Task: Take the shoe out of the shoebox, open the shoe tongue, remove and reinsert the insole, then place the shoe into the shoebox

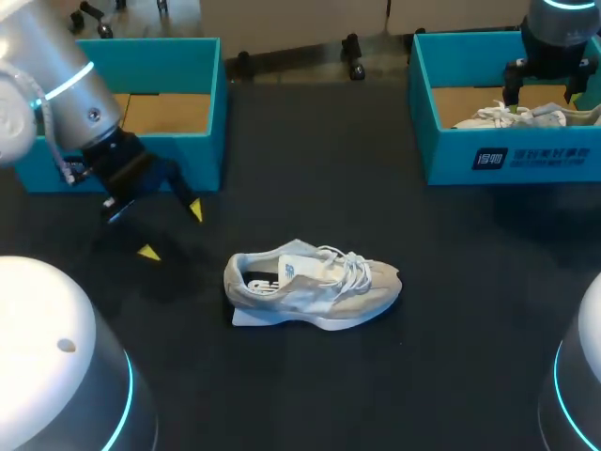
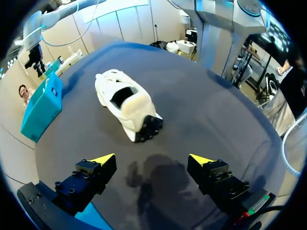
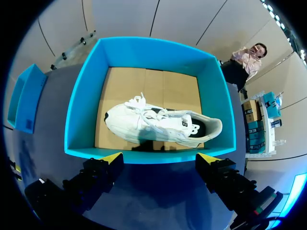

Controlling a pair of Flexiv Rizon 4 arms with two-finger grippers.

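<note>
Left gripper (image 2: 152,158) fingers apart, near table shoe (image 1: 312,282) | right gripper (image 3: 159,157) apart, above boxed shoe (image 3: 158,123) | shoebox (image 1: 449,162) front: white print

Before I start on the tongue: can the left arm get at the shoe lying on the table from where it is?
Probably yes. The left end effector is open and sits off the heel end of the shoe, with only bare table between them. Nothing appears to block the way.
</note>
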